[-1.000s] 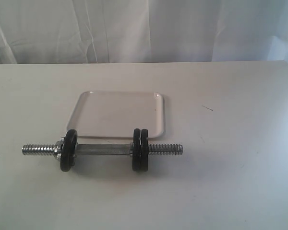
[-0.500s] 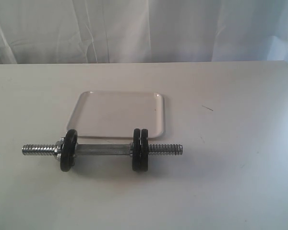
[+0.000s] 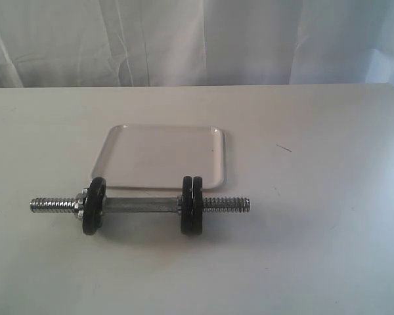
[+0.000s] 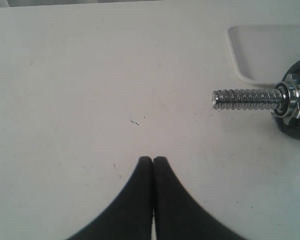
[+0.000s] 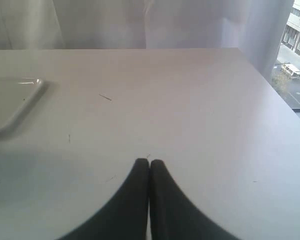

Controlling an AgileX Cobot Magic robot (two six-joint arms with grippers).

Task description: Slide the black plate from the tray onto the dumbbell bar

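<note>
Exterior: seeing the dumbbell bar (image 3: pixel 141 205) lying just before the tray (image 3: pixel 164 157) near rim, carrying one black plate (image 3: pixel 93 207) leftward and a touching pair of plates (image 3: pixel 192 205) rightward, bare table (image 3: pixel 328 197) spreading right.
Left wrist: finding the left gripper (image 4: pixel 153 160) clenching on nothing, apart from the bar's threaded end (image 4: pixel 245 98).
Right wrist: finding the right gripper (image 5: pixel 149 162) clenching on nothing, holding still well away from the table's side edge.
</note>
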